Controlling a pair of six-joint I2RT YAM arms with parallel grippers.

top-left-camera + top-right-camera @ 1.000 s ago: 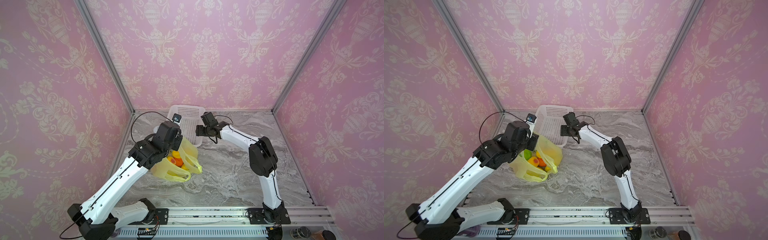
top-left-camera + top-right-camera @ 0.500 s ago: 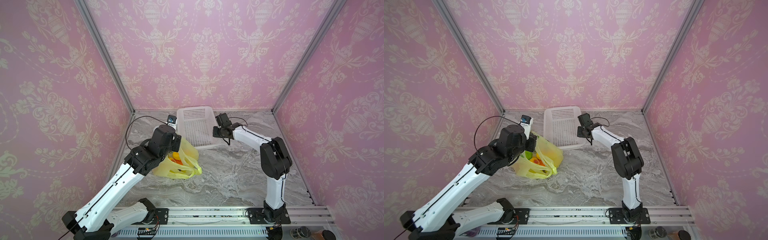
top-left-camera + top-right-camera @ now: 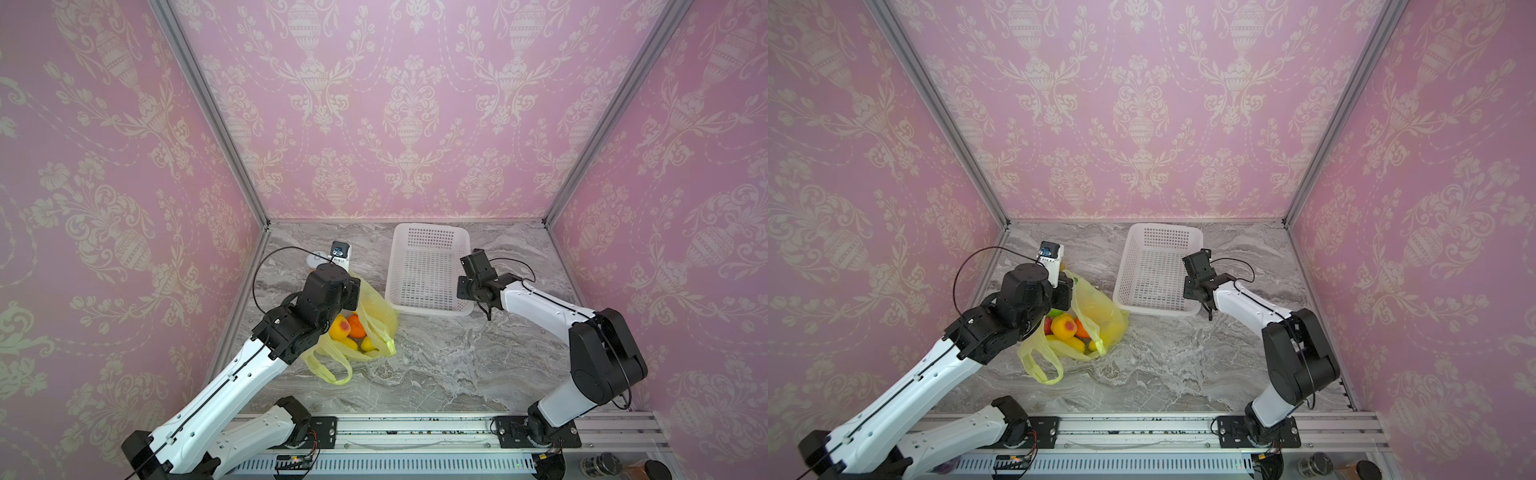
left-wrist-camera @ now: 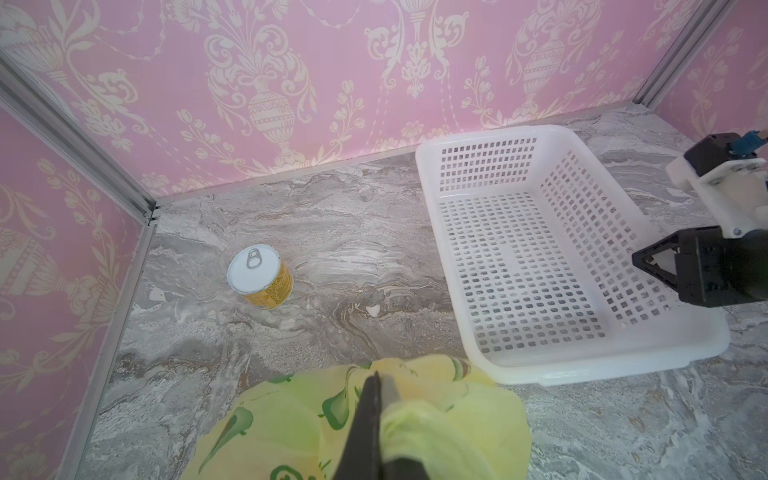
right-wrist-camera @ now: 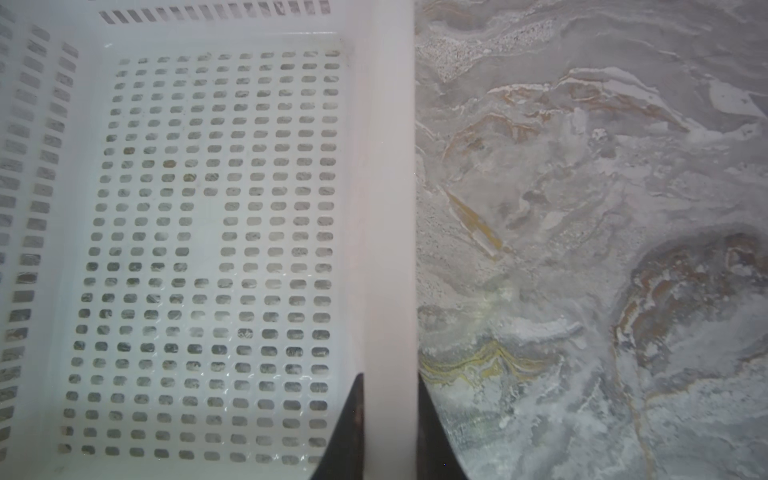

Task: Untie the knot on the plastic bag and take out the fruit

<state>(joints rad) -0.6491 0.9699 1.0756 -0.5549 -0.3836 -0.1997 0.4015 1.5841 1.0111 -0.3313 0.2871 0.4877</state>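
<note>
- Basket (image 3: 430, 232) now sits further right, clear of the plastic bag (image 3: 376, 309); right tool (image 5: 390, 411) is narrow, clamped on its right rim.
- Left tool (image 4: 380, 388) is pinched on bag plastic, far-left edge.
- Fruit (image 3: 1065, 326) lies in the open bag, just near of the left tool; right tool is well apart, with the basket between.
- Can (image 4: 259, 276) stands far-left, not in the way.

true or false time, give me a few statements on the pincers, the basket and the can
The right pincer grips the basket by its rim. True.
The basket holds fruit. False: it is empty; the fruit sit in the plastic bag.
The left pincer is shut on the plastic bag. True.
The can lies on its side. False: it stands upright.
</note>
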